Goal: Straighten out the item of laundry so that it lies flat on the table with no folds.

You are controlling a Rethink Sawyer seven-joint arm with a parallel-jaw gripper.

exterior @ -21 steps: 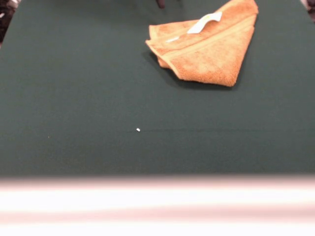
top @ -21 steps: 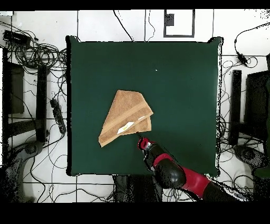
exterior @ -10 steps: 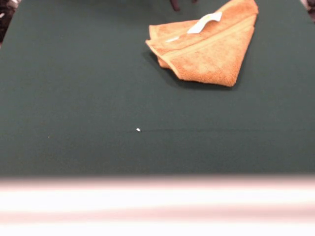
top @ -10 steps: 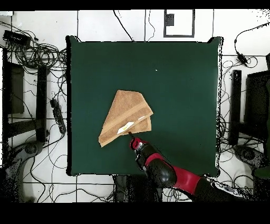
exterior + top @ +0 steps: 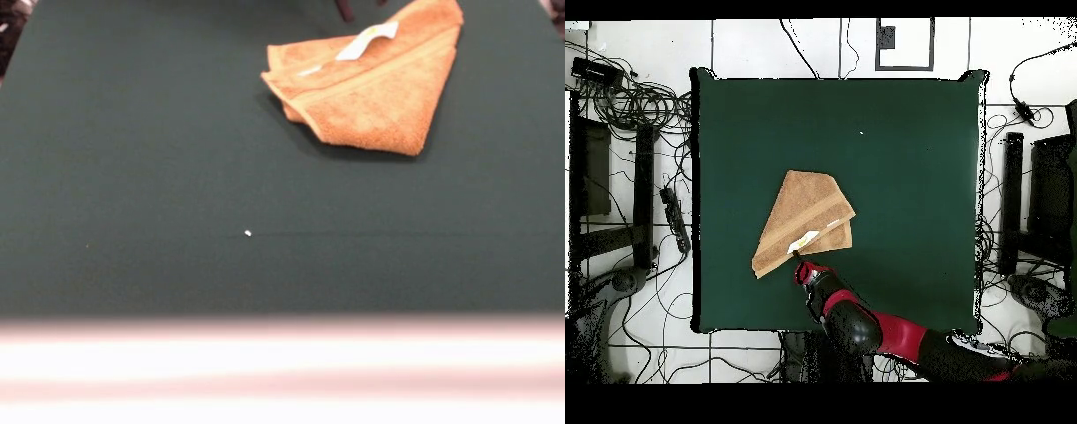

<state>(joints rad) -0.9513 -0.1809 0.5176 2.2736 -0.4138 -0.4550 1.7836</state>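
Observation:
The item of laundry (image 5: 375, 93) is an orange-tan towel folded into a rough triangle, lying on the green table (image 5: 132, 177) toward its far right in the front view. A white label (image 5: 366, 40) shows on its upper layer. From overhead the towel (image 5: 805, 222) lies left of centre, with the label (image 5: 803, 241) near its lower edge. My gripper (image 5: 801, 263) hangs at that lower edge, just below the label, on the red and black arm (image 5: 865, 330). In the front view only the gripper's dark tip (image 5: 344, 9) shows at the top edge, behind the towel.
A small white speck (image 5: 247, 233) lies on the cloth mid-table. The table's pale front edge (image 5: 282, 362) runs across the bottom of the front view. Cables and dark equipment (image 5: 625, 200) crowd the floor around the table (image 5: 905, 180).
The gripper has slid along the towel's lower edge, leftward in the overhead view and rightward in the front view. The towel has not moved.

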